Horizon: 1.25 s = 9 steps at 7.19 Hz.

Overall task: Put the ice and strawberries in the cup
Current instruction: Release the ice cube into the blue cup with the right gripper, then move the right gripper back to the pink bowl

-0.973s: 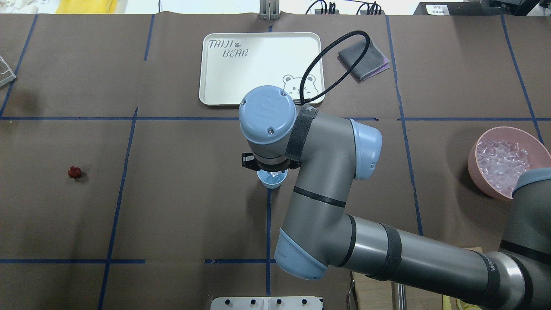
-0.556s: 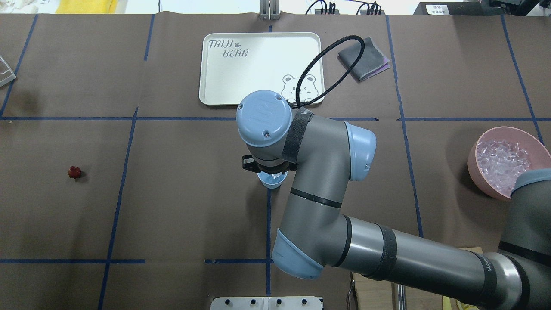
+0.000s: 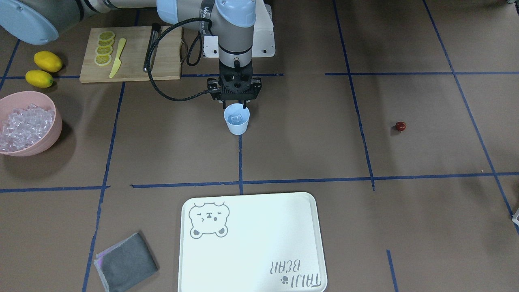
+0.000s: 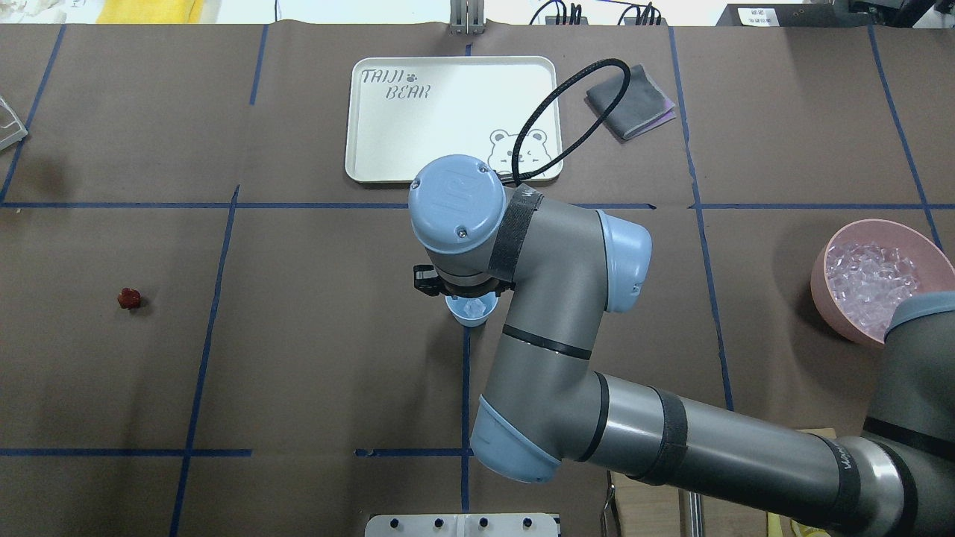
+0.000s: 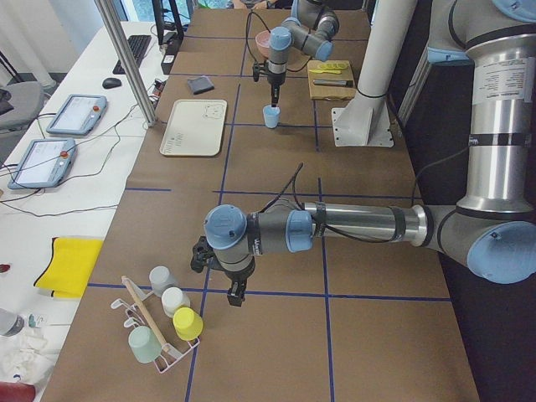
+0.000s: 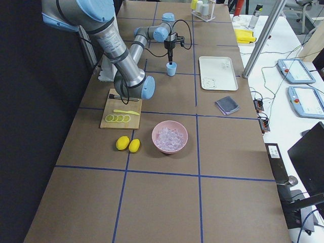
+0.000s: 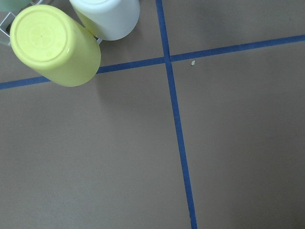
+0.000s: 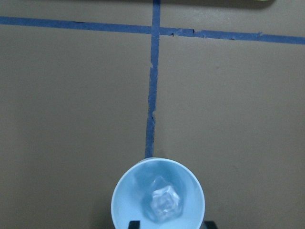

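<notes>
A single clear ice cube [image 8: 164, 204] is seen lying on the bottom of the pale-blue cup [image 8: 125, 193], which stands upright on the brown table [image 3: 304, 142] at the end of a blue tape line. The cube lies below the fingers [image 8: 135, 225] of the right gripper [image 3: 235, 106] and is touched by neither of them. In the right wrist view only two dark tips are shown, set apart at the lower edge, one to each side of the cup's near rim. The fingers are thus held open, just above the cup's mouth, and nothing is gripped between them. The strawberry [image 3: 400, 126] is found alone on the table, well apart from the cup, on the robot's left side. On the opposite side a pink bowl [image 3: 52, 134] is filled with loose ice [image 3: 24, 125]. Near it two lemons [image 3: 48, 61] and a wooden board [image 3: 134, 61] carrying lemon slices [image 3: 104, 48] are placed. A white tray [image 3: 251, 243] and a folded grey cloth [image 3: 126, 262] lie beyond the cup from the robot. The left gripper [image 5: 235, 297] is held low over the table beside a rack of upturned cups [image 5: 172, 322]; whether its fingers are open or closed cannot be told.
</notes>
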### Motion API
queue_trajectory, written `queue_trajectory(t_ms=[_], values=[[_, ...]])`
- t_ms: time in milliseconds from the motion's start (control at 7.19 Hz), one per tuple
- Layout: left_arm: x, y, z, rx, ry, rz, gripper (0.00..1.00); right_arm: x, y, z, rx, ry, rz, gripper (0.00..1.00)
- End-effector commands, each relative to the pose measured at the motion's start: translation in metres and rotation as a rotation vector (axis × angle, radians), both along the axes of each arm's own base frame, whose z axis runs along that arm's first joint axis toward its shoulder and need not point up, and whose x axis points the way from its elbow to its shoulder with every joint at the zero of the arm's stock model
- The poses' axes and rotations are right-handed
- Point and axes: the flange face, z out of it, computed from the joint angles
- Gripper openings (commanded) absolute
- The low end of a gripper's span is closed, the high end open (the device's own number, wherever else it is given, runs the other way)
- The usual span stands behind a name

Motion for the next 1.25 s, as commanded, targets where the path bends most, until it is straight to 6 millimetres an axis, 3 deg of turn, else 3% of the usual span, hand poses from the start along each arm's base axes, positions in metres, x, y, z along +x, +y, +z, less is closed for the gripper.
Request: queue_trajectory(t_ms=[0, 278, 417, 695, 1112], values=[[0.000, 0.000, 0.000, 0.000, 0.000, 0.000, 1.00, 0.001, 0.000, -0.002, 0.010, -0.003, 0.006, 0.90], [0.000, 0.001, 0.001, -0.002, 0.000, 0.000, 1.00, 0.019, -0.018, -0.005, 0.011, -0.012, 0.023, 0.98], [0.000, 0.001, 0.001, -0.002, 0.000, 0.000, 1.00, 0.035, -0.037, 0.000, 0.005, -0.014, 0.018, 0.98], [0.000, 0.000, 0.000, 0.000, 0.000, 0.000, 1.00, 0.101, -0.070, 0.033, 0.006, -0.032, -0.033, 0.98], [0.000, 0.000, -0.003, 0.008, 0.000, 0.000, 1.00, 0.215, -0.094, 0.104, 0.099, -0.019, -0.136, 0.98]])
